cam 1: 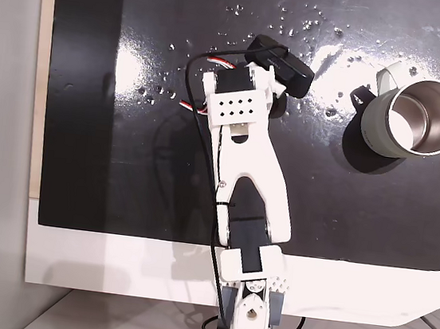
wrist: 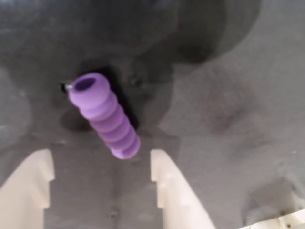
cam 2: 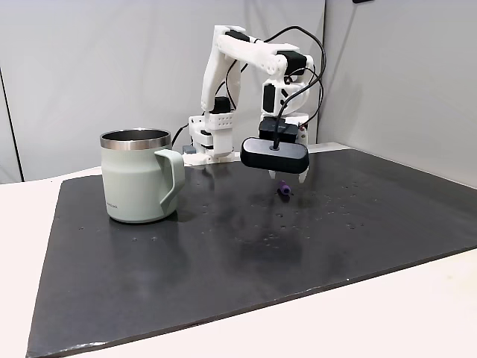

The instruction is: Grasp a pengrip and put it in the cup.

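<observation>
Black mat (cam 2: pixel 223 253) lay open; wrist view showed gripper (wrist: pixel 100 164) fingers spread before the pengrip (wrist: pixel 106 117), cup (cam 1: pixel 415 118) well apart.

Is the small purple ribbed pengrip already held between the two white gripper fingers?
No. In the wrist view the purple ribbed pengrip lies on the black mat, ahead of the open gripper, whose fingers do not touch it.
</observation>
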Robot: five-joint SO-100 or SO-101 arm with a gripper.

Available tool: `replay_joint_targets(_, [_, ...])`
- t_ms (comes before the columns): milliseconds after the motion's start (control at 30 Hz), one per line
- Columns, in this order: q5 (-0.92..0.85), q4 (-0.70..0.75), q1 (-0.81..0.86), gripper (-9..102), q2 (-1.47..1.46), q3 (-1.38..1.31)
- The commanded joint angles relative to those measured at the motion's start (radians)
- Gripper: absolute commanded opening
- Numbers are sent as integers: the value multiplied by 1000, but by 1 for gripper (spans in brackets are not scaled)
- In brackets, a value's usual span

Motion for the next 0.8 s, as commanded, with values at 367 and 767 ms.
replay_joint_targets(367, [-15,-48,28,8,-89,-75])
replay_joint_targets(767, [12,-64,43,0,-55,-48])
